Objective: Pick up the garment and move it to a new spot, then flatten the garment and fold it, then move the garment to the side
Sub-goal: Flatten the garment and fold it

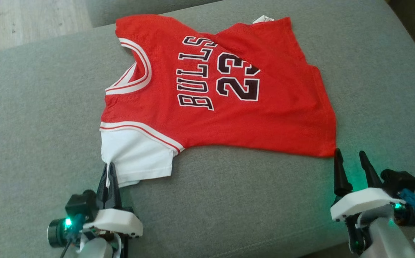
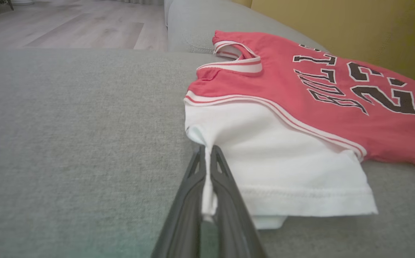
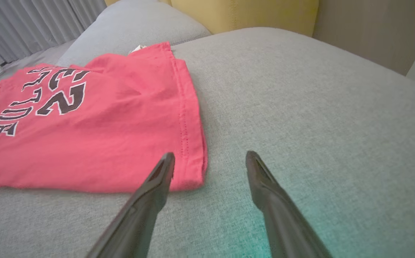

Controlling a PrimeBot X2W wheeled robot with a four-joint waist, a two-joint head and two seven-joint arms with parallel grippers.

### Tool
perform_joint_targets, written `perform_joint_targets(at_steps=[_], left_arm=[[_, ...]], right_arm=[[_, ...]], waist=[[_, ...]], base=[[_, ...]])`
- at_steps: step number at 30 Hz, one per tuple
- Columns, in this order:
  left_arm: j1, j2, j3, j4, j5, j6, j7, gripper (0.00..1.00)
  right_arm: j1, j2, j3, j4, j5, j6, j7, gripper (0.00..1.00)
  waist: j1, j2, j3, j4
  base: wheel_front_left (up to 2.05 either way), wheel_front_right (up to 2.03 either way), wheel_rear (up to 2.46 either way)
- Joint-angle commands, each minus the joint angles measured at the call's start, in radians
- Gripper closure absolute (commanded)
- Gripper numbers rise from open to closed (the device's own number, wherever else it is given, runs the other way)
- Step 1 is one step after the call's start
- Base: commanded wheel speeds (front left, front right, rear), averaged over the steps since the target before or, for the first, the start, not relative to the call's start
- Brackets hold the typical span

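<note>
Your left hand [image 1: 109, 166] pinches the garment [image 1: 264, 118] by its white sleeve [image 1: 135, 161] | your right hand [image 1: 348, 154] gapes beside the hem corner, apparently readying a two-point lift | garment lies on the grey sofa [image 1: 228, 211]

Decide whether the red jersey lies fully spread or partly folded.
Partly folded: a flap of the jersey lies turned over, covering part of the lettering.
</note>
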Motion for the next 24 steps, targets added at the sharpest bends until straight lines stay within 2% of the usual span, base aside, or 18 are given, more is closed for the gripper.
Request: perform_joint_targets(at_steps=[1, 5, 12, 13, 14, 15, 19, 24], left_arm=[[-0.003, 0.006, 0.036, -0.03, 0.013, 0.002, -0.005, 1.0], [-0.005, 0.006, 0.031, -0.032, 0.02, -0.001, -0.005, 1.0], [-0.018, 0.006, 0.022, -0.022, 0.033, -0.012, -0.005, 1.0], [-0.018, 0.006, 0.021, -0.02, 0.033, -0.013, -0.005, 1.0], [-0.019, 0.006, 0.019, -0.018, 0.033, -0.014, -0.005, 1.0], [-0.019, 0.006, 0.018, -0.017, 0.033, -0.014, -0.005, 1.0], [-0.017, 0.006, 0.021, -0.023, 0.031, -0.016, -0.005, 1.0], [-0.003, 0.006, 0.038, -0.065, 0.012, -0.025, -0.005, 1.0]], right_arm=[[-0.047, 0.004, 0.008, 0.001, 0.028, -0.001, -0.004, 0.0], [-0.077, 0.007, 0.005, 0.046, 0.07, -0.001, -0.004, 0.0], [-0.116, 0.009, 0.086, 0.205, 0.097, -0.001, -0.004, 0.0], [-0.118, 0.009, 0.099, 0.231, 0.108, -0.001, -0.004, 0.07], [-0.121, 0.009, 0.113, 0.254, 0.118, -0.001, -0.004, 0.6], [-0.123, 0.009, 0.121, 0.27, 0.133, -0.001, -0.004, 0.98], [-0.125, 0.009, 0.12, 0.276, 0.167, -0.001, -0.004, 1.0], [-0.111, 0.004, 0.123, 0.186, 0.217, -0.001, -0.004, 1.0]], waist=[[0.0, 0.0, 0.004, 0.008], [0.0, 0.0, 0.015, 0.019], [0.0, 0.0, 0.033, 0.039], [0.0, 0.0, 0.033, 0.041], [0.0, 0.0, 0.032, 0.044], [0.0, 0.0, 0.031, 0.046], [0.0, 0.0, 0.023, 0.05], [0.0, 0.0, -0.016, 0.058]], base=[[0.0, 0.0, 0.0], [0.0, 0.0, 0.0], [0.0, 0.0, 0.0], [0.0, 0.0, 0.0], [0.0, 0.0, 0.0], [0.0, 0.0, 0.0], [0.0, 0.0, 0.0], [0.0, 0.0, 0.0]])
